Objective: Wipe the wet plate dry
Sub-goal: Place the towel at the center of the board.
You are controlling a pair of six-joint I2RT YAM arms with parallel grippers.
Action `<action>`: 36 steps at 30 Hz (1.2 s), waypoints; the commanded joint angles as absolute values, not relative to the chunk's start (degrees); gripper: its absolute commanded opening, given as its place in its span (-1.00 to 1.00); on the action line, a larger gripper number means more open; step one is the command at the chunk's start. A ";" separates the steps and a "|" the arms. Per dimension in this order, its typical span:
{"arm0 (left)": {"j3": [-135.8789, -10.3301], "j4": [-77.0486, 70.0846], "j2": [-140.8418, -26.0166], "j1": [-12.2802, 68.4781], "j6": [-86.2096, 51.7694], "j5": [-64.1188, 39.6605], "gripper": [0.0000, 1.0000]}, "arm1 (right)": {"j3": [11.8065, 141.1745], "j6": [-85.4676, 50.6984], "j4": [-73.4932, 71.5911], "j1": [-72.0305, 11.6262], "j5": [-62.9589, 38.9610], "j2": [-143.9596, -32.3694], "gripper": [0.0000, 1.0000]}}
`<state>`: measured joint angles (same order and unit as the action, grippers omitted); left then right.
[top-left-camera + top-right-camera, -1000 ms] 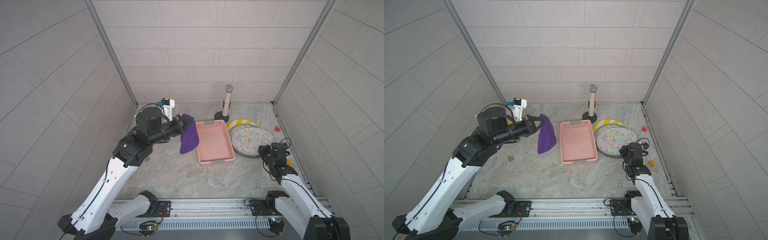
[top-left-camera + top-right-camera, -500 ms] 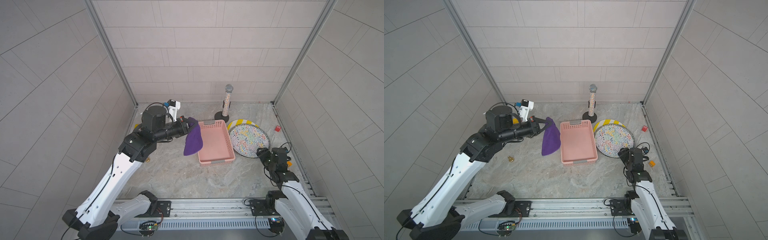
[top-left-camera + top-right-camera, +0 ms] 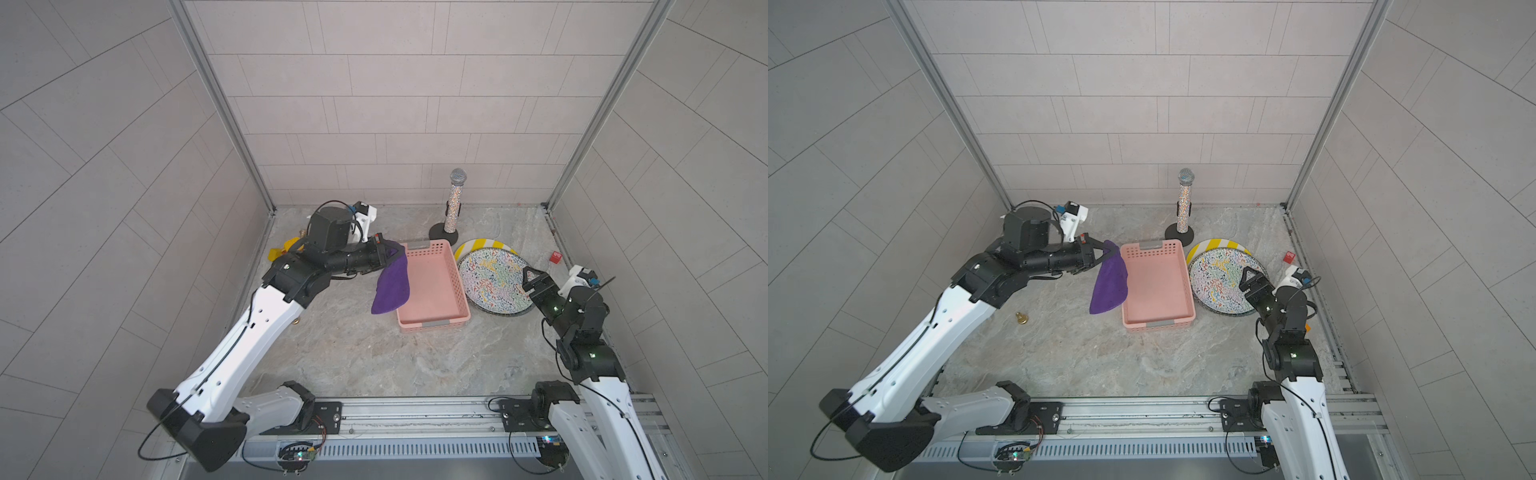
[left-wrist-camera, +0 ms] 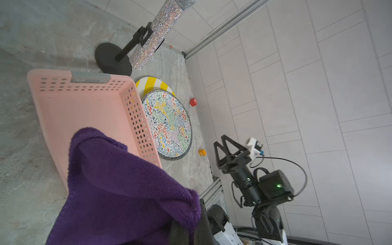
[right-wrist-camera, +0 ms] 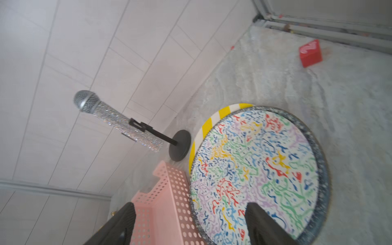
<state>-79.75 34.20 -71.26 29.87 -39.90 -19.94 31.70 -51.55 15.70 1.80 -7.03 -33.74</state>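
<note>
On the right side of the bench [image 3: 353,349]: the wet plate [image 3: 493,281] lies face up, and its far edge sits over a yellow-striped plate [image 3: 484,245].
Plate shape: it is round, so it has no long way and points nowhere. Only its face matters, and that looks up.
Left hand [image 3: 390,254]: closed tight on the purple cloth [image 3: 392,286].
Cloth: it hangs down from my left hand, long way up and down, just by the left wall of the pink basket [image 3: 432,286].
Right hand [image 3: 534,279]: spread wide and holding nothing. Its fingers [image 5: 262,224] are in the air above the plate's right side, and they do not touch it.
Way to go: the plate lies to the right of the cloth, with the basket between them.
Nearer arm: the right one is close to the plate, but the cloth is in the left one.
Next, I think: I must carry the cloth across the basket and lay it on the plate's face. The right hand could steady the rim.
</note>
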 commanded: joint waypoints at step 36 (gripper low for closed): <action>-46.70 26.77 -45.30 19.98 -16.65 25.29 1.00 | 25.59 -13.87 -3.65 -0.61 16.64 -56.40 0.87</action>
<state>-53.98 33.01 -49.17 20.49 -25.10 14.15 27.38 -20.80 5.15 -0.51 10.98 -53.25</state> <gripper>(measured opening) 0.999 0.933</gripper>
